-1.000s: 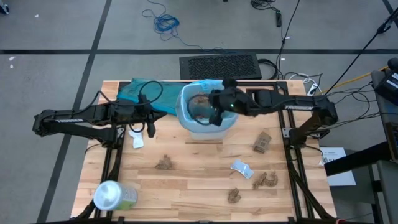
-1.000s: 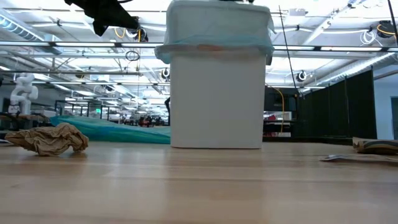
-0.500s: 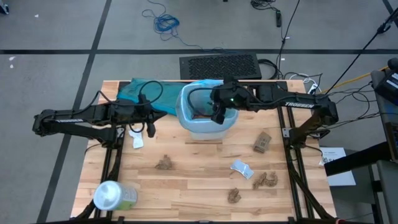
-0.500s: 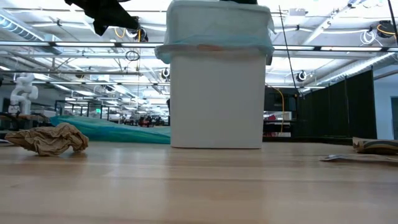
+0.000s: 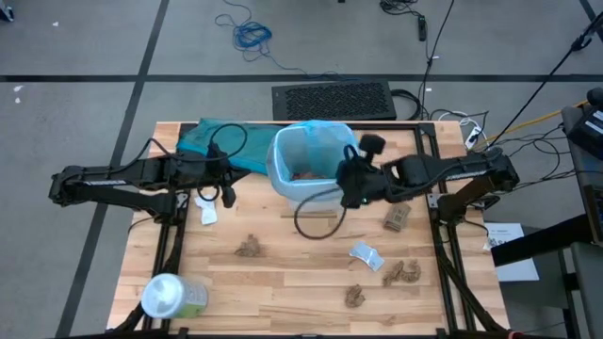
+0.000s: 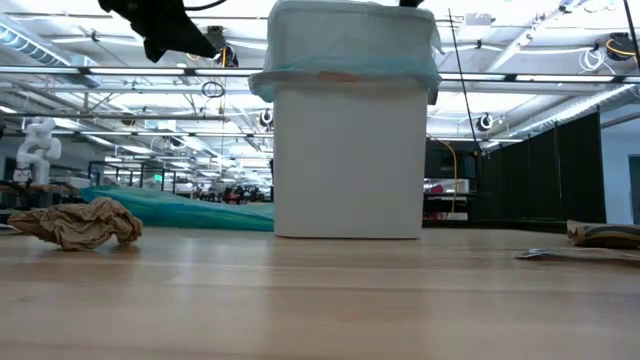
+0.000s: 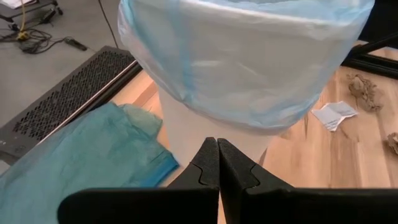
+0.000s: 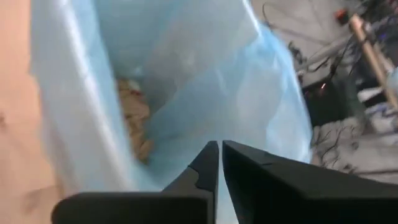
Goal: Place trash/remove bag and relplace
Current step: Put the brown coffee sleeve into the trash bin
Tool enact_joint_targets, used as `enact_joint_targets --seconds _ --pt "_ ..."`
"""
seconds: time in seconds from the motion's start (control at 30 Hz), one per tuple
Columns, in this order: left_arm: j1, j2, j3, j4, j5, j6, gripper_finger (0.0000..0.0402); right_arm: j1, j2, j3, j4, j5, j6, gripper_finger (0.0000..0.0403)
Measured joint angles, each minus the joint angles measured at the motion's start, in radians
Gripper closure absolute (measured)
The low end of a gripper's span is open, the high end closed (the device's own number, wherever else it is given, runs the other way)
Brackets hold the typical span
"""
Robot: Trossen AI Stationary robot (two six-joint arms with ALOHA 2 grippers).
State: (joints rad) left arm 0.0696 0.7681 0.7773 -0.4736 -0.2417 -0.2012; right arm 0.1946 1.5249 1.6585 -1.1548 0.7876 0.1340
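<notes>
While I monitored the overhead feed, the right gripper (image 5: 350, 195) sat at the 4 o'clock edge of the white bin (image 5: 311, 165), just outside its rim, with its fingers (image 8: 205, 165) pressed together and holding nothing. The right wrist camera looked past those closed fingers into the bag (image 8: 186, 74), the pale blue liner, which was fitted inside the bin with its edge folded over the rim. I saw brown crumpled paper (image 8: 134, 118) lying at the bottom of the liner.

The left gripper (image 5: 226, 193) waited at 9 o'clock from the bin, well apart from it, above the table (image 5: 283, 282). Its fingers (image 7: 208, 165) were also closed flat against each other and empty. From its wrist camera I saw the liner's overhang (image 7: 249, 68) draped around the bin's upper wall.

A teal plastic bag (image 5: 212, 139) lay flat at 10 o'clock from the bin, near the table's far left corner. Loose trash was on the table: a brown wad (image 5: 249, 248) at 7 o'clock from the bin, a brown piece (image 5: 397, 216) at 4 o'clock, a white scrap (image 5: 366, 254) and two more brown wads (image 5: 405, 273) (image 5: 355, 297) at 5 o'clock. Another white scrap (image 5: 207, 213) lay just below the left gripper. A pale-green container (image 5: 171, 297) with a white lid lay at the near left corner.

In the low camera, one brown wad (image 6: 80, 222) rested at 9 o'clock from the bin (image 6: 348, 165).
</notes>
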Motion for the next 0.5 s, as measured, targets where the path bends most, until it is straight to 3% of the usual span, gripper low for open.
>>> enact_joint_targets --seconds 0.33,0.5 --pt "0.0 0.0 0.0 0.023 -0.002 0.006 0.0402 0.206 -0.011 0.0 -0.363 0.048 0.527 0.0402" --pt "0.0 0.0 0.0 0.022 -0.002 0.005 0.0402 0.292 -0.019 -0.04 -0.406 -0.07 0.723 0.0403"
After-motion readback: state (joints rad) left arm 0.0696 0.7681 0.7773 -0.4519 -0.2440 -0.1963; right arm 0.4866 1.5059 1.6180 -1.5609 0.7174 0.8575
